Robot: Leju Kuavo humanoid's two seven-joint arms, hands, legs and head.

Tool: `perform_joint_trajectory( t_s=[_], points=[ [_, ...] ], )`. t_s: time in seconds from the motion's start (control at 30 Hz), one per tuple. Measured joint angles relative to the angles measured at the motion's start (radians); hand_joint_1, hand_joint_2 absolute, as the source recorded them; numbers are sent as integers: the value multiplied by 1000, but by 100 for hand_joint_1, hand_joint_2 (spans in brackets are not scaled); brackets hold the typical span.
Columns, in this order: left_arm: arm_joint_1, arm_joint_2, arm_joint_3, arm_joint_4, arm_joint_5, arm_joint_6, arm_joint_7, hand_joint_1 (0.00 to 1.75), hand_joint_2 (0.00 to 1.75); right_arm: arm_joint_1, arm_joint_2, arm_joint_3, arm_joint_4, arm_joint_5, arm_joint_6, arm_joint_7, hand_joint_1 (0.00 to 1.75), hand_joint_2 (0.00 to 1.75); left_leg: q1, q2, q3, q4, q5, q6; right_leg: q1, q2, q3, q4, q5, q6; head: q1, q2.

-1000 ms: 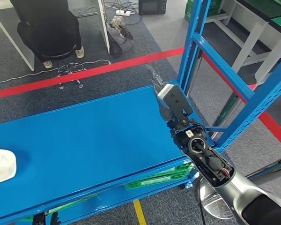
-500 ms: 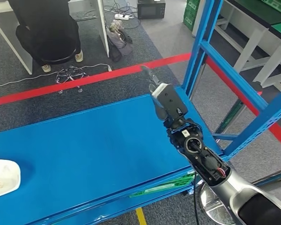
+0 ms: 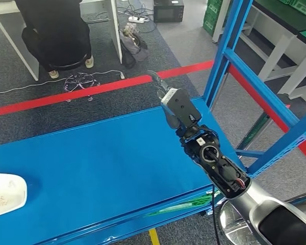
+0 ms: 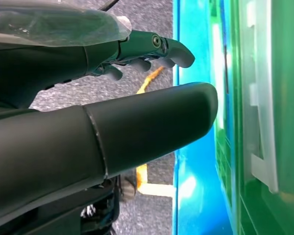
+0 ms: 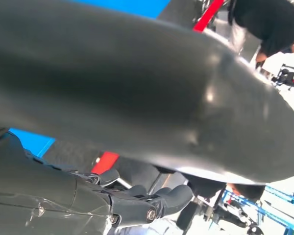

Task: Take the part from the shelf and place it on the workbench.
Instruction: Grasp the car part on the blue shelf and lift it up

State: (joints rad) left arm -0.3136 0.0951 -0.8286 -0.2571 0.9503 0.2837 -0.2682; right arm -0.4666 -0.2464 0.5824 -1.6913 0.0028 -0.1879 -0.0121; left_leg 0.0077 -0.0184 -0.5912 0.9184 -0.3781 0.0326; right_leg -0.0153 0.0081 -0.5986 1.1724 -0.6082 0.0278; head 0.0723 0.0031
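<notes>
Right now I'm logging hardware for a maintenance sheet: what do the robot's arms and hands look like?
Right arm: silver shell, then exposed black wrist section with round black joints and small red wiring. Right hand: smooth dark grey cover with a white edge, dark fingers. Left hand: thick dark grey thumb, darker fingers.

Grey carpet, red floor tape, white desk

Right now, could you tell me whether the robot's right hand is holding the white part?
No, the right hand holds nothing; the white part lies apart on the blue shelf.
</notes>
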Motion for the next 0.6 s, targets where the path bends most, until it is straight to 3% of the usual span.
perform_joint_trajectory(
  t_s=[0.03,0.07,0.1,0.17,0.2,0.27,0.37,0.43,0.53,0.57,0.6],
  points=[
    [0,0,0,0,0,6,7,0,0,0,0,2,4,-2,1,1,0,0,1,-1,0,0,-1,-1,-4,0,-29,50,-11,3,1,0],
    [0,-1,0,0,0,12,12,0,0,-1,0,5,8,-3,2,1,0,0,4,-3,0,2,-2,-4,-8,0,-41,62,-2,8,1,0],
    [0,-1,0,0,0,16,16,0,0,-2,0,7,12,-4,3,2,0,0,8,-6,1,5,-4,-10,-13,-1,-32,31,27,12,1,0],
    [-1,0,0,0,0,25,22,0,0,-7,-1,11,18,-6,3,2,0,0,15,-11,0,16,-10,-26,-25,2,26,-105,99,26,3,0],
    [-3,2,0,0,0,30,25,0,0,-10,-1,14,20,-7,3,3,0,0,16,-13,-2,25,-14,-35,-28,7,51,-160,122,27,4,0],
    [-5,5,0,0,-5,39,30,0,0,-12,0,18,24,-9,3,3,0,0,14,-17,-5,31,-14,-52,-26,16,72,-200,130,18,5,0],
    [-3,5,0,0,-22,65,33,0,0,-16,-1,21,27,-12,0,3,0,0,20,-14,-10,34,-14,-68,-21,16,72,-198,139,-8,1,0],
    [-6,4,0,0,-29,83,35,0,0,-20,-1,22,27,-13,-1,3,0,0,20,2,-47,110,-55,-72,-19,13,71,-201,143,-20,-4,0],
    [-7,4,0,0,-32,91,36,0,0,-21,-1,24,28,-13,-1,3,0,0,18,11,-156,324,-137,-71,-8,5,70,-201,141,-31,-8,0],
    [-6,3,0,0,-32,91,36,0,0,-20,-1,26,29,-13,-1,4,0,0,16,11,-173,352,-138,-67,-3,2,71,-201,140,-34,-8,0],
    [-5,3,0,0,-32,92,36,0,0,-20,-1,27,30,-13,-1,4,0,0,13,11,-168,336,-119,-60,1,0,72,-201,138,-36,-8,0]
  ],
)
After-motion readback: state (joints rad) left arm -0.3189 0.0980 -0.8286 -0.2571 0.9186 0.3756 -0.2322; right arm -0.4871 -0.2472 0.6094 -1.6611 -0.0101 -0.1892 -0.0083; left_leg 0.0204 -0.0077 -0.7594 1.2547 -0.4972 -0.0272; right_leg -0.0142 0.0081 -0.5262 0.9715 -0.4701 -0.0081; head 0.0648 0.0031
